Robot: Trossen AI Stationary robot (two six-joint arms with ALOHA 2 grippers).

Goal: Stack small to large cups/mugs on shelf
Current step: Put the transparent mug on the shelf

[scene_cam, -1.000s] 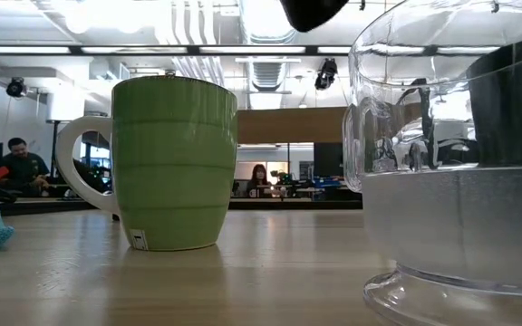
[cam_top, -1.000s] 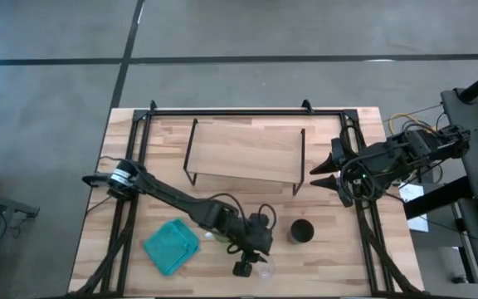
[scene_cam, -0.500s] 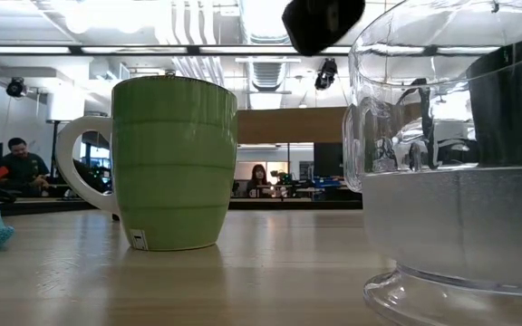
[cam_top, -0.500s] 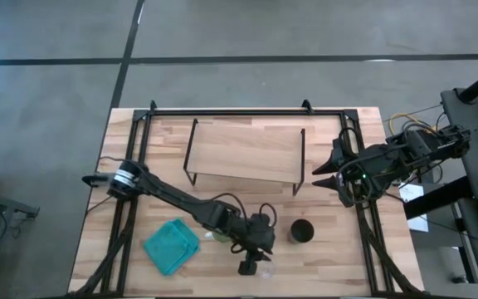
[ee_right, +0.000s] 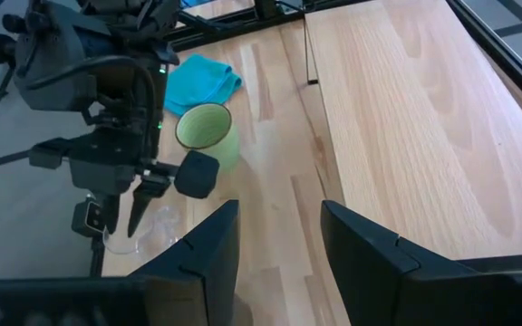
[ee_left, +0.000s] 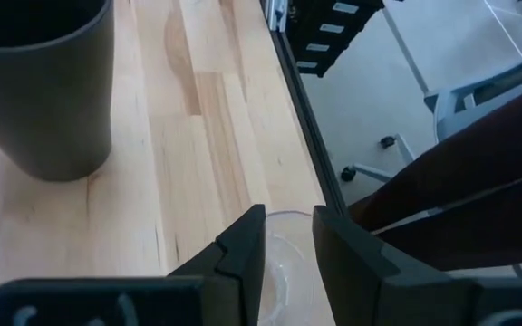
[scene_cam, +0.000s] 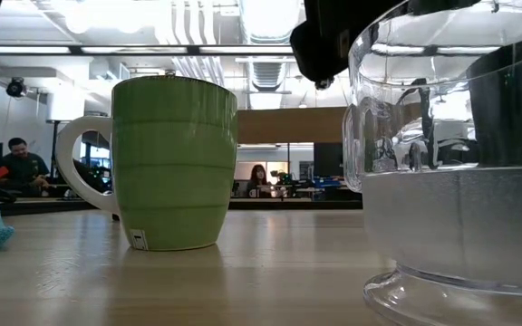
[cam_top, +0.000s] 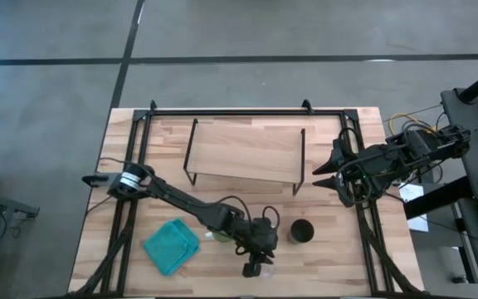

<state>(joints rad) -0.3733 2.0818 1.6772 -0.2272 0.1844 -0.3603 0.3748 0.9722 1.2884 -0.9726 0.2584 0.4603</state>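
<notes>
The left gripper (cam_top: 256, 267) hangs spread over the upright clear glass cup (ee_right: 143, 228) at the near edge, holding nothing. Green mug (ee_right: 208, 134) and teal cloth (cam_top: 171, 246) sit to its left, black cup (cam_top: 302, 231) to its right. The shelf (cam_top: 245, 150) stands farther back. The right gripper (cam_top: 322, 175) waits spread beside it.

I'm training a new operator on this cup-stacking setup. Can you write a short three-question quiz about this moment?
1. True or false: the shelf already holds a cup.
2. Which vessel is the left claw over? A) black cup B) glass cup C) green mug
3. Fill in: the right claw waits beside the ____.

Key: 1 false; 2 B; 3 shelf.
</notes>
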